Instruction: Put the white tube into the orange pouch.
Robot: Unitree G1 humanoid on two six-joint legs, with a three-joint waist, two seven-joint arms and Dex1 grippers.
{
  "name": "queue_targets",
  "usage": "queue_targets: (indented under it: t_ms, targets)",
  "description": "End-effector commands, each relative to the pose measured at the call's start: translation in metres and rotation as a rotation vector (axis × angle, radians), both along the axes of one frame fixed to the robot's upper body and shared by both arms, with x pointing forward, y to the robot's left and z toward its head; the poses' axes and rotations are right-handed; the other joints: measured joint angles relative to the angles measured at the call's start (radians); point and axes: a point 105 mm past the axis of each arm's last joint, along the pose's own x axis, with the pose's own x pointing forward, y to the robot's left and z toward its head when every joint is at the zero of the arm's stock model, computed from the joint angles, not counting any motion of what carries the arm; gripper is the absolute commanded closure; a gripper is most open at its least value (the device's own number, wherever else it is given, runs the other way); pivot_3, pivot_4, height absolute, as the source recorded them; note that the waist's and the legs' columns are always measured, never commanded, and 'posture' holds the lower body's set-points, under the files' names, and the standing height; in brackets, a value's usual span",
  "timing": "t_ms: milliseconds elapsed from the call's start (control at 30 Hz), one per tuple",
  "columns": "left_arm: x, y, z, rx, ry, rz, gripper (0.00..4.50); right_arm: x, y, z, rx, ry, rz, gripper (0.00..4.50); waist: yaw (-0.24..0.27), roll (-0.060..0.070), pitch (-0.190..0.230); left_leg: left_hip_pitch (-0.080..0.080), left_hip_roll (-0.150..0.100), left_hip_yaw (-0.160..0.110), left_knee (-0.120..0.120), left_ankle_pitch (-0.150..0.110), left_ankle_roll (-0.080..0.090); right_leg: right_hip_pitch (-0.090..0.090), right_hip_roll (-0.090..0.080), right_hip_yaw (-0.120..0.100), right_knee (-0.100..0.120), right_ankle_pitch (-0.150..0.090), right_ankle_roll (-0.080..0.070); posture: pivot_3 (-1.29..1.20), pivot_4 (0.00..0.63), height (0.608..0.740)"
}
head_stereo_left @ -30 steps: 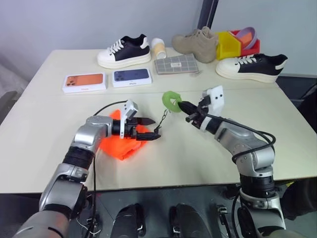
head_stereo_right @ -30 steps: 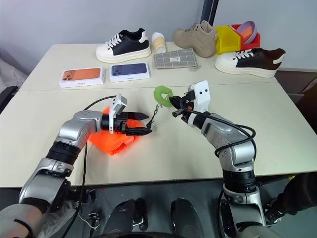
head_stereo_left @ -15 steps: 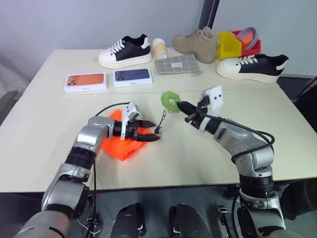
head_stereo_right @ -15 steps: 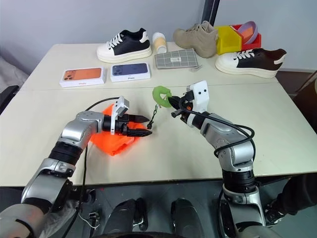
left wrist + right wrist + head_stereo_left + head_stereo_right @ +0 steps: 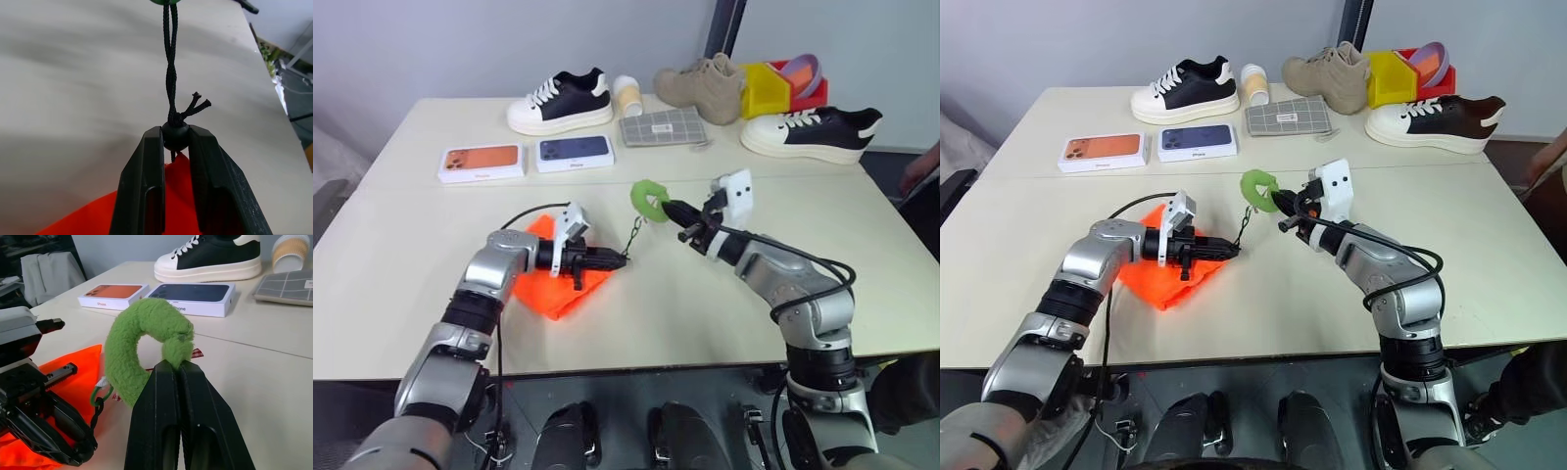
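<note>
Left pincer (image 5: 175,142): closing my two black fingers (image 5: 146,181) on the small black cord stopper bead (image 5: 175,135) at the mouth of the orange pouch; the bead is sitting pinched between my fingertips.
Right pincer (image 5: 177,369): squeezing shut on the fuzzy green ring (image 5: 142,345) at the far end of the cord, holding it up above the table, right of my left pincer.
Dark cord (image 5: 170,58): running twisted from the bead up to the green ring, stretching between my two pincers; two short frayed ends are sticking out just above the bead.
Orange pouch (image 5: 553,279): lying crumpled on the near left part of the cream table (image 5: 401,245), under and behind my left pincer, its neck reaching to the bead.
White tube: I am not spotting it anywhere, so I cannot tell where it is.
Far side of table: orange phone box (image 5: 481,162) and blue phone box (image 5: 573,152) lying side by side; behind them a black-and-white sneaker (image 5: 558,100), a white-and-tan cup (image 5: 628,95), a grey checked wallet (image 5: 662,126), a tan shoe (image 5: 700,86), a yellow bin (image 5: 763,88) and a second black-and-white sneaker (image 5: 811,132) at far right.
</note>
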Motion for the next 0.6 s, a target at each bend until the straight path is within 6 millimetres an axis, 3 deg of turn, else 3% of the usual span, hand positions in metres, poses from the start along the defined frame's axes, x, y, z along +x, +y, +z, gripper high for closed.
queue_targets:
  t_ms: [33, 267, 400, 533, 600]
  targets:
    - [-0.007, 0.012, -0.004, 0.072, -0.035, -0.011, 4.33, 0.004, -0.009, 0.022, 0.013, -0.094, -0.063, 4.5, -0.002, 0.0, 0.0, 0.0, 0.0, 0.0, 0.0, 0.0, 0.0, 0.0, 0.0, 0.0, 0.0, 0.0, 0.0, 0.0, 0.15, 0.74]
    - [-0.033, 0.043, -0.027, 0.238, -0.01, -0.033, 4.33, 0.036, -0.062, 0.012, -0.012, -0.06, -0.396, 4.5, -0.001, 0.001, -0.001, 0.001, 0.001, 0.0, 0.001, 0.0, -0.001, 0.0, -0.001, 0.0, 0.002, 0.0, 0.0, 0.0, 0.15, 0.74]
    - [-0.039, 0.047, -0.027, 0.252, -0.007, -0.03, 4.33, 0.038, -0.064, 0.008, -0.016, -0.051, -0.411, 4.5, 0.001, 0.001, -0.001, 0.001, 0.0, 0.0, 0.001, 0.0, -0.001, 0.0, -0.001, 0.0, 0.003, 0.0, 0.0, 0.0, 0.15, 0.74]
    - [-0.04, 0.046, -0.022, 0.211, 0.0, -0.015, 4.33, 0.034, -0.052, 0.003, -0.022, -0.033, -0.357, 4.5, 0.002, 0.001, -0.001, 0.001, 0.0, 0.0, 0.002, 0.0, -0.001, 0.001, -0.001, 0.0, 0.003, 0.0, 0.0, 0.0, 0.15, 0.74]
    - [-0.04, 0.045, -0.018, 0.182, 0.008, -0.01, 3.31, 0.031, -0.046, 0.001, -0.028, -0.025, -0.314, 4.5, 0.001, 0.001, -0.001, 0.001, 0.0, 0.0, 0.002, 0.0, -0.001, 0.001, -0.001, 0.0, 0.003, 0.0, 0.0, 0.0, 0.15, 0.74]
